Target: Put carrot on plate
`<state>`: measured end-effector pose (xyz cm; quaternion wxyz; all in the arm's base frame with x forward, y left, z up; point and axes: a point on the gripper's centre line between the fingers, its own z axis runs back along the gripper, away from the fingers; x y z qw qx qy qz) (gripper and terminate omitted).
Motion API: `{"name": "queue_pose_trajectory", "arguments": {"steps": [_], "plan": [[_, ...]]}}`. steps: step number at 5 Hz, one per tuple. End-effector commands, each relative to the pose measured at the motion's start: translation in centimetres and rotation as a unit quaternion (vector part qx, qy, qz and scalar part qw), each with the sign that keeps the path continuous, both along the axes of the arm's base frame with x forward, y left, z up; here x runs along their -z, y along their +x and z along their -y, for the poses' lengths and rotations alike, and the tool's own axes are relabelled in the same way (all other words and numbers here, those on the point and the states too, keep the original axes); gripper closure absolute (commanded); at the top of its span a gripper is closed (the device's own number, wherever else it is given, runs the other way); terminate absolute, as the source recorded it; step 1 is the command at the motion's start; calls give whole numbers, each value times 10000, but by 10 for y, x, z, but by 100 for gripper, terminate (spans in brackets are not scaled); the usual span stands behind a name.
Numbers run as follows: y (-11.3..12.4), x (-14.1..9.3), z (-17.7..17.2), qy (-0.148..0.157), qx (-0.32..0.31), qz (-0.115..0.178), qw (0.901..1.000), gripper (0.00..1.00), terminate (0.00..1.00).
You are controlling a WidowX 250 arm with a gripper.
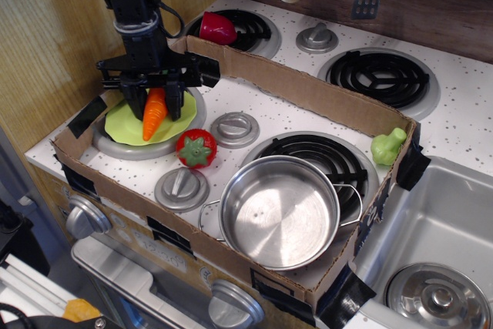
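Observation:
My gripper [153, 102] is shut on the orange toy carrot [153, 115], which hangs point down just above the lime-green plate [182, 118]. The carrot's tip is over the plate's front edge; I cannot tell whether it touches. The plate lies on the front-left burner inside the cardboard box, and the arm and carrot hide much of it.
A red tomato [196, 148] sits just right of the plate. A steel pot [280, 210] stands at the box's front right. The cardboard box wall [308, 98] rings the area. A green toy [387, 146] sits at the right wall and a red cup [218, 28] on the back burner.

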<state>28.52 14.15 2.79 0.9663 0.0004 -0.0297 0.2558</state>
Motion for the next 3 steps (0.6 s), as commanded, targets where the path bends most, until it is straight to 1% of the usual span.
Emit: {"name": "queue_pose_trajectory", "arguments": {"steps": [1, 2, 3], "plan": [[12, -19, -4, 68, -103, 299, 9995, 0, 0], [13, -19, -4, 41, -72, 350, 9994, 0, 0], [13, -26, -4, 159, -48, 410, 9990, 0, 0]]}}
